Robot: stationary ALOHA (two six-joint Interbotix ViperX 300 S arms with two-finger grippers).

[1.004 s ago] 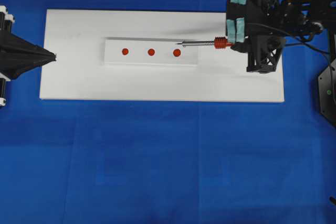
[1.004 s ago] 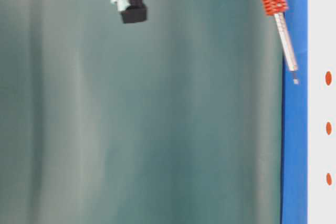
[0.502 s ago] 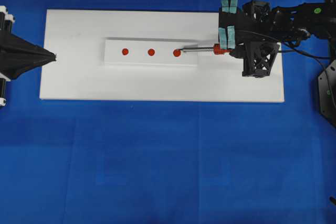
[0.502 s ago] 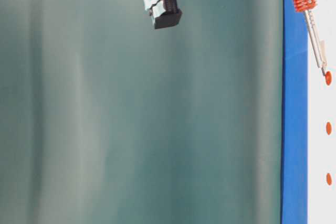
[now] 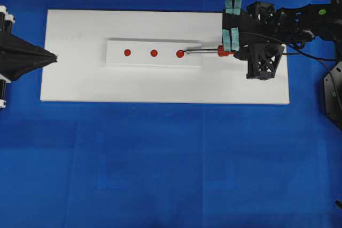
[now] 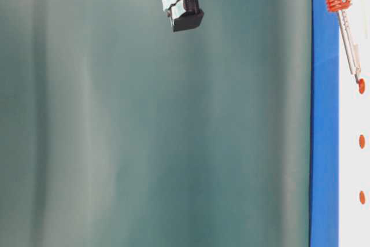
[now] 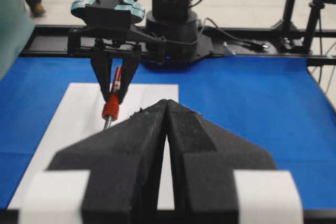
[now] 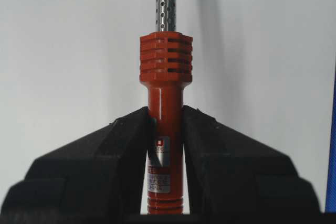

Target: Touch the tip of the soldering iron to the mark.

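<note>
Two dark pads of the right gripper (image 8: 165, 129) are filling the bottom of the right wrist view, pressing in from either side on the orange-red handle of the soldering iron (image 8: 164, 145); only the handle's width is keeping them apart. Beyond the ribbed collar the perforated silver shaft is running up out of the picture, so this view is not showing the tip.

From the left wrist view, the left gripper (image 7: 167, 145) is sitting large in the foreground with its two foam fingers meeting along a thin seam, holding nothing. Past it, the right gripper (image 7: 114, 85) is pointing down over the white board (image 7: 68, 124) with the red handle showing between its fingers.

Overhead, the full layout is showing. A raised white strip (image 5: 154, 61) is lying on the board, carrying three red dots in a row. The iron's tip is resting at the right-hand dot (image 5: 180, 54), the one nearest the right gripper (image 5: 224, 52). The mark (image 5: 127, 53), the dot at the right end, is lying at the tip. The left gripper (image 5: 53, 56) is sitting at the board's left edge.

The table-level view is showing the shaft slanting onto that dot (image 6: 361, 86), touching it.
</note>
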